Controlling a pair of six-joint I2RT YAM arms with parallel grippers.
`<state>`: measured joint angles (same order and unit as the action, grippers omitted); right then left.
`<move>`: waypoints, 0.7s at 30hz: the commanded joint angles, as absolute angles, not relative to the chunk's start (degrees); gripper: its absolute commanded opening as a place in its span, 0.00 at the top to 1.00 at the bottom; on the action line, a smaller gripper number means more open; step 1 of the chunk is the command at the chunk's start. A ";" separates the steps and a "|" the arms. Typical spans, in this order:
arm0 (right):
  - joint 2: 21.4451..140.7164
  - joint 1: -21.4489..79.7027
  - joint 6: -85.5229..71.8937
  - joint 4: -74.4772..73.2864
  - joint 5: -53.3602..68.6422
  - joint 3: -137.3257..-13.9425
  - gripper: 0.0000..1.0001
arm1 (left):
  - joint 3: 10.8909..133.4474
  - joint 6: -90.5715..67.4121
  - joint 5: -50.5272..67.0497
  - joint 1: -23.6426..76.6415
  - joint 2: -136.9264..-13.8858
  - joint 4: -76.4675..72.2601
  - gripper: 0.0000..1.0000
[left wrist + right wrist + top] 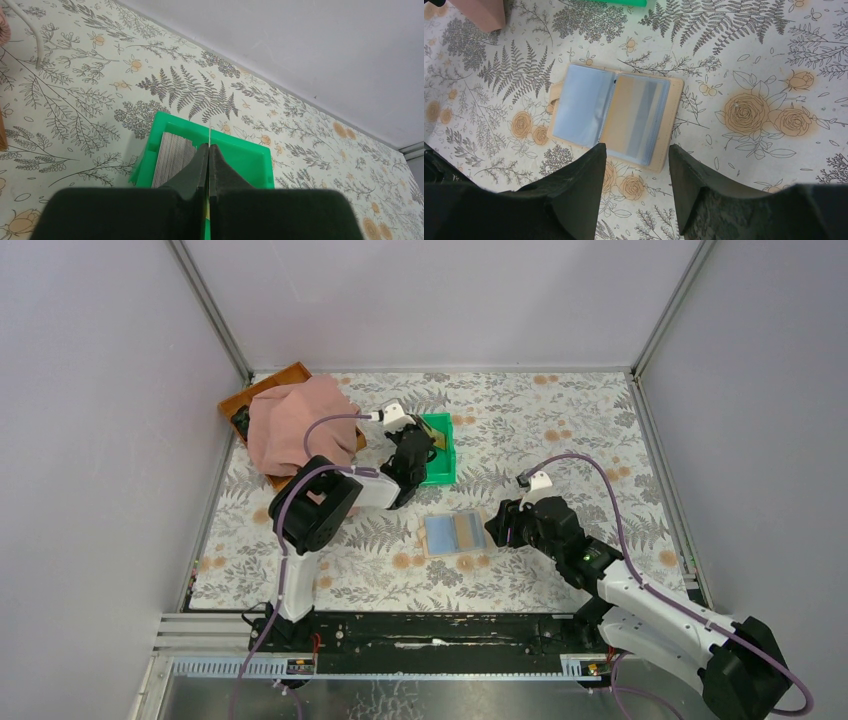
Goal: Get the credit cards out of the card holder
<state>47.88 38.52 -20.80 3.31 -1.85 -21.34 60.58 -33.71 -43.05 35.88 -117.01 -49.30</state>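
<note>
**Op:** Status, L side?

**Me:** My left gripper (208,148) is closed tight on one thin card (209,134). The card is edge-on to my wrist cam, pale, w/ a bit of yellow lower down between the pads. I'm holding it over the green bin (252,156), which sits toward the back of the table (560,440).

**Op:** Anything in the bin?

**Me:** Yes, grey cards (172,154) stand on edge in its L half. My own fingers block the near part of the bin, so I can't see the rest.

**Op:** R side?

**Me:** My right gripper (636,150) is part open w/ nothing in it. It hovers at the R-hand edge of the card holder (584,102), and I can see that edge in the wrist view.

**Op:** Holder state?

**Me:** It lies open and flat on the table between my arms, nearer me than the bin and not touching it. One page is a pale blue sleeve. The other shows tan w/ a grey band under clear plastic; can't tell if that's a card.

**Op:** Clutter nearby?

**Me:** A pink cloth (290,420) is draped over a brown tray (262,390) in the back-L corner. It's just beside my L forearm and near the bin. Purple cables (575,457) loop off both wrists, and grey walls (440,300) close in 3 sides.
</note>
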 commanded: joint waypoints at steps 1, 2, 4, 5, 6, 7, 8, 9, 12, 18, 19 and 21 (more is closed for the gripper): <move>48.14 38.56 -20.00 5.71 -1.14 -22.37 0.43 | 62.27 -33.85 -44.99 35.59 -118.25 -51.23 1.00; 48.17 38.58 -20.02 5.82 -1.12 -22.33 0.43 | 62.23 -33.92 -44.98 35.52 -118.33 -51.23 1.00; 48.34 38.58 -20.04 5.90 -1.01 -22.30 0.43 | 62.22 -34.02 -44.92 35.51 -118.39 -51.19 0.99; 48.41 38.58 -20.04 6.03 -0.97 -22.24 0.43 | 62.23 -33.97 -44.66 35.46 -118.51 -51.01 0.96; 48.61 38.59 -20.04 6.18 -0.97 -22.22 0.43 | 62.23 -33.93 -44.39 35.45 -118.60 -50.93 0.91; 48.79 38.59 -20.04 6.23 -0.89 -22.23 0.43 | 62.30 -33.97 -44.31 35.30 -118.70 -50.70 0.84; 48.92 38.58 -20.00 6.29 -0.85 -22.24 0.43 | 62.39 -34.07 -44.12 35.28 -118.76 -50.45 0.79; 49.09 38.58 -20.03 6.47 -0.68 -22.19 0.43 | 62.43 -34.14 -43.92 35.25 -118.74 -50.32 0.76; 49.35 38.59 -19.92 6.76 -0.45 -22.15 0.43 | 62.42 -34.52 -43.58 34.99 -118.77 -50.04 0.67; 49.05 38.58 -19.94 6.77 -0.16 -21.97 0.43 | 61.88 -33.43 -44.86 35.00 -117.71 -50.07 0.54; 49.03 38.58 -19.89 6.72 -0.12 -21.97 0.43 | 61.52 -33.06 -45.28 34.98 -117.25 -50.29 0.53; 48.75 38.58 -19.95 6.69 -0.10 -21.90 0.43 | 59.91 -32.16 -46.53 34.98 -115.85 -51.48 0.52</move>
<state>49.39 38.52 -20.73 3.77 -0.73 -21.34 60.97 -34.06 -42.70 35.24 -118.08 -49.04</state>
